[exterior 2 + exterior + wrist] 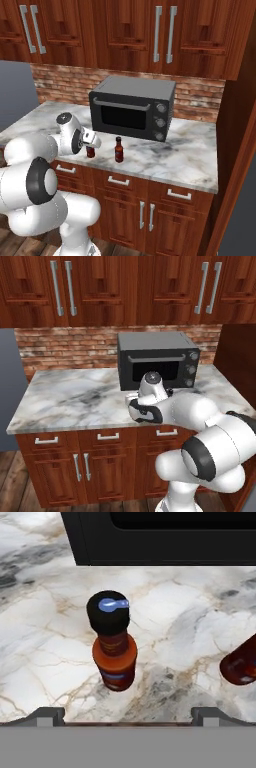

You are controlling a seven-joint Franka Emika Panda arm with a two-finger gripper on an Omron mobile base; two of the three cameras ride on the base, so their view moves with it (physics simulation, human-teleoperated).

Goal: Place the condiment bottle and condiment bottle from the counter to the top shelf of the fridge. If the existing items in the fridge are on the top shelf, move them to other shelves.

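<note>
We are hovering our gripper [128, 714], jaws wide, over one condiment bottle [113, 643] standing capped on the counter [45, 647].

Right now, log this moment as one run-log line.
phase: approach | gripper: open, above the counter, holding nothing | target: condiment bottle upright below it | second condiment bottle beside | toaster oven behind

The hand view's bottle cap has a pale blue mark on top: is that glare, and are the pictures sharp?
Hand view: the mark on the condiment bottle cap looks like a small highlight; the marble looks slightly soft. Right base view: even light, faint shadows under the toaster oven.
</note>
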